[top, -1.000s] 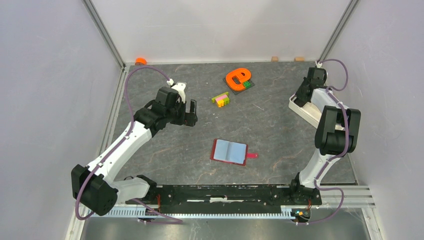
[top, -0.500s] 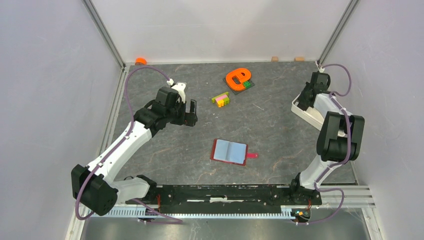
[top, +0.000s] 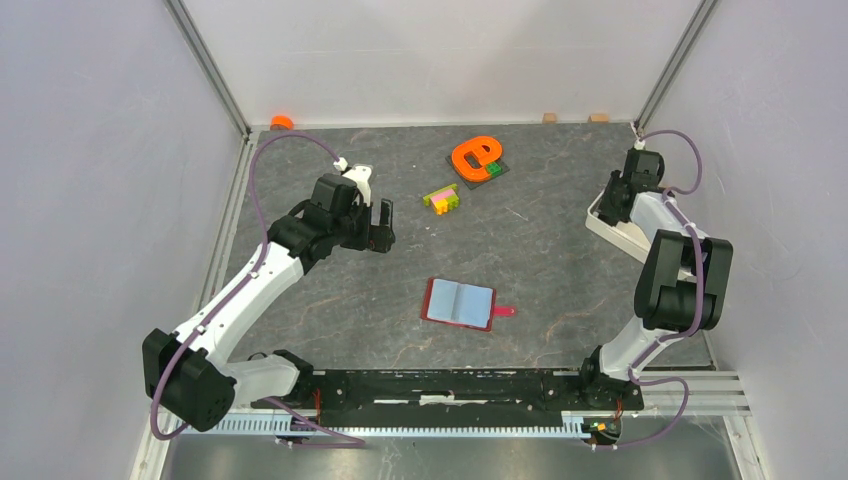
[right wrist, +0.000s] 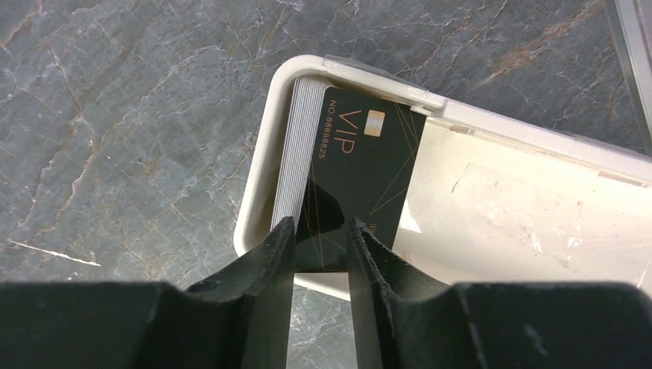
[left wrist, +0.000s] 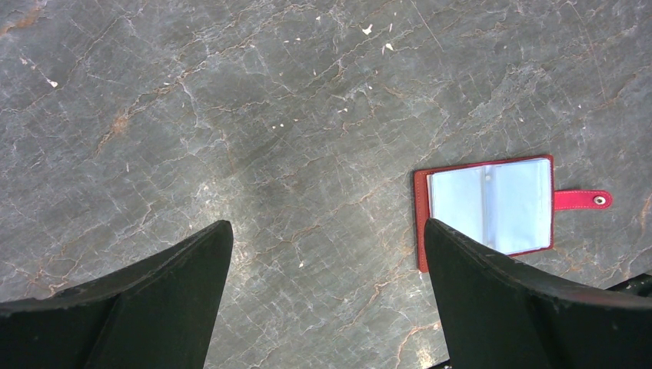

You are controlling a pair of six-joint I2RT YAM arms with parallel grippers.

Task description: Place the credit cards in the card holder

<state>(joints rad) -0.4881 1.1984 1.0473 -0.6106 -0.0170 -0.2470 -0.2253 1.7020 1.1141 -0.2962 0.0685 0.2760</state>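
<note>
The card holder [top: 458,303] lies open on the table's middle, dark red with a light-blue inside and its snap tab to the right. It also shows in the left wrist view [left wrist: 490,206]. The credit cards [right wrist: 357,165] are a stack leaning in the end of a white tray [right wrist: 523,207]; the top one is black with gold "VIP" print. My right gripper [right wrist: 319,227] hovers over that stack, jaws a narrow gap apart and holding nothing; in the top view it [top: 612,200] is at the tray [top: 620,238]. My left gripper [top: 380,228] is wide open and empty above bare table [left wrist: 327,231].
An orange letter-shaped piece [top: 474,155] and a clump of multicoloured bricks [top: 441,198] lie at the back middle. A small orange object [top: 281,122] and two tan blocks [top: 549,117] sit along the back wall. Side walls close in on both sides.
My right arm has moved slightly toward the front and its wrist has shifted along the tray. The left arm and the card holder have not moved.
</note>
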